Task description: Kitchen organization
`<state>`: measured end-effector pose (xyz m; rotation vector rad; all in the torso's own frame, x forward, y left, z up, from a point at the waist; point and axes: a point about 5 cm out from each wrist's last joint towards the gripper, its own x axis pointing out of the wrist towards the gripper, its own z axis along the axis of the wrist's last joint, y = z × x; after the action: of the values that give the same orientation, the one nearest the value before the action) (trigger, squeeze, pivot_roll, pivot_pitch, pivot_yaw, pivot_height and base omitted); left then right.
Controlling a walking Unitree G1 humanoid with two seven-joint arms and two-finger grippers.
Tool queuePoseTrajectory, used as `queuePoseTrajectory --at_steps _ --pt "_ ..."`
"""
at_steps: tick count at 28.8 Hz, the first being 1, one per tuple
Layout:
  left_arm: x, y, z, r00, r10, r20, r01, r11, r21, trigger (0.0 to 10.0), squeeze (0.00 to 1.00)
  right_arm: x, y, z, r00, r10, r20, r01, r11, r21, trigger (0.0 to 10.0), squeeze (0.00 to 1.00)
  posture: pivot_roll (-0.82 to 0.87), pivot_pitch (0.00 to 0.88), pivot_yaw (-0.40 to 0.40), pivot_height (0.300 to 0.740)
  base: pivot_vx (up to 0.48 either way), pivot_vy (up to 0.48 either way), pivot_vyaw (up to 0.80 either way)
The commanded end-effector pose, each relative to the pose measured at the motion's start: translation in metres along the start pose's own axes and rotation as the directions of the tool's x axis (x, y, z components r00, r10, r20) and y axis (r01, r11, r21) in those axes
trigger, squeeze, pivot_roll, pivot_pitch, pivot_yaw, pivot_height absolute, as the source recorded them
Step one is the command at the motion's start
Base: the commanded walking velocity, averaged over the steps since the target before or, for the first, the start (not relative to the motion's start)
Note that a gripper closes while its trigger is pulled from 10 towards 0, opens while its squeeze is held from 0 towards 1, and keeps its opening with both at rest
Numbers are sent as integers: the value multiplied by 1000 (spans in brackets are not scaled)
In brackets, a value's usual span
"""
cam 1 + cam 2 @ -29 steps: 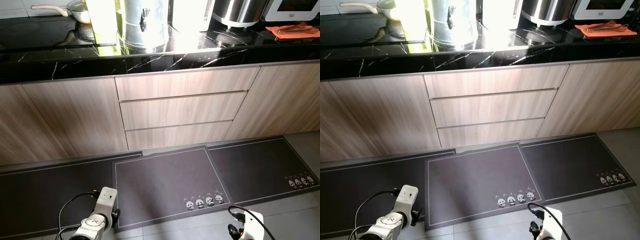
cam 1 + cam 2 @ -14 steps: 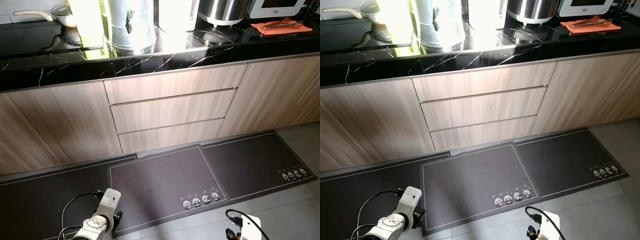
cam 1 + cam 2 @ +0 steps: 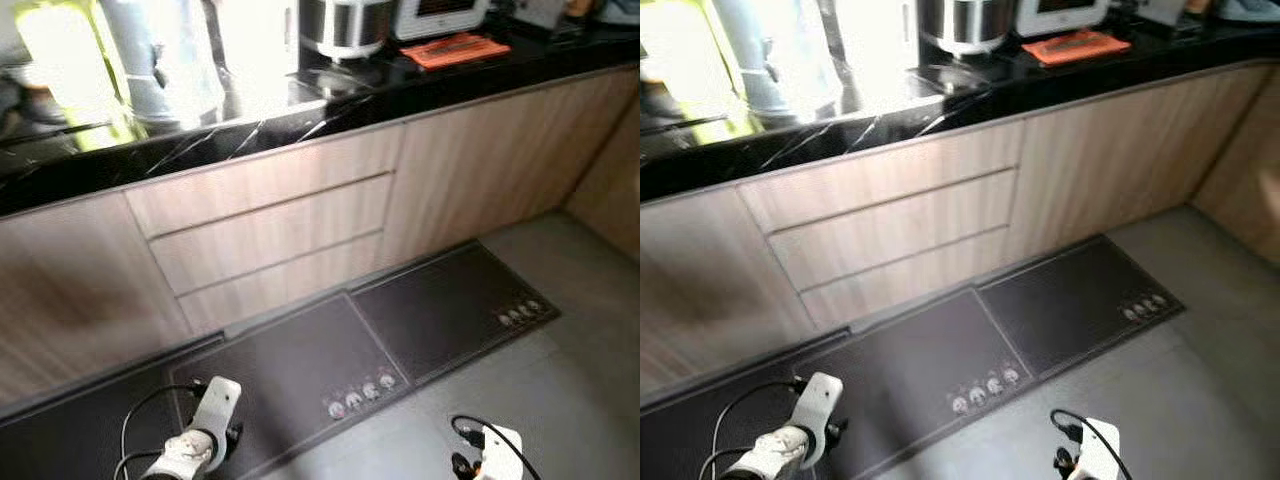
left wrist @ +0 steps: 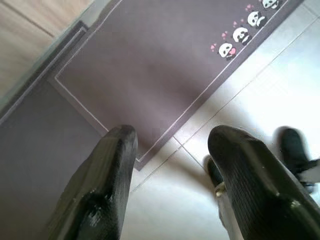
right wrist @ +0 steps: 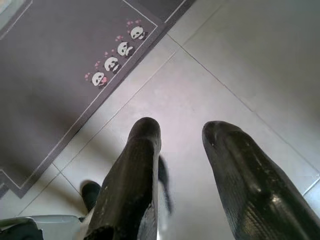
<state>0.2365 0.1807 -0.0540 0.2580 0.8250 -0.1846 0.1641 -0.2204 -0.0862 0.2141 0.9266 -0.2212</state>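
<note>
Hanging low over the grey tiled floor (image 5: 235, 60): left gripper (image 4: 172, 137) and right gripper (image 5: 181, 131), fingers spread, holding nothing. Lying beyond: dark grey panda-printed mats (image 3: 440, 305). Standing farther: wood-grain drawers (image 3: 265, 225), black marble countertop (image 3: 330, 100), orange cloth (image 3: 455, 48). No legible writing.

Drawers (image 3: 268, 228) — three, stacked under the counter (image 3: 330, 95).
Mats (image 3: 290, 375) — three dark ones on the floor along the cabinet front; two panda rows on them: the middle mat's row of four (image 3: 359, 392), and another at the right-hand mat's near corner (image 3: 520, 313), count blurred.
Orange cloth (image 3: 456, 48) — one, towards the counter's right end.
Steel cooker (image 3: 345, 24) — one, beside it.
Tall steel urn (image 3: 165, 65) — one, towards the counter's left.
</note>
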Motion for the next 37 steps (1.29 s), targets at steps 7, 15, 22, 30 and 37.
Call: queuePoseTrajectory --at_steps 7,15,22,30,37 --pt "0 -2 -2 1000 0 -15 0 1000 6 10000 0 0 0 -3 1000 -1 -11 1 1000 -3 10000 0 -53 0 36 740 0 0 -775" --pt "0 -3 -2 1000 -3 -13 3 1000 -1 10000 0 -1 -1 -3 1000 -3 -11 3 1000 -6 10000 0 -54 0 33 740 0 0 -775" --pt "1 -3 0 1000 -3 -8 3 1000 -3 10000 0 -1 -1 -3 1000 -2 -10 2 1000 -7 10000 0 -52 0 31 740 0 0 -775" --pt "1 -3 0 1000 -5 -6 5 1000 -4 10000 0 -1 0 -4 1000 -2 -12 2 1000 -5 10000 0 -52 0 34 740 0 0 -775" --pt "1 -4 2 1000 -10 3 10 1000 -12 10000 0 -1 0 -6 1000 -2 -16 2 1000 -3 10000 0 -51 0 37 740 0 0 -775"
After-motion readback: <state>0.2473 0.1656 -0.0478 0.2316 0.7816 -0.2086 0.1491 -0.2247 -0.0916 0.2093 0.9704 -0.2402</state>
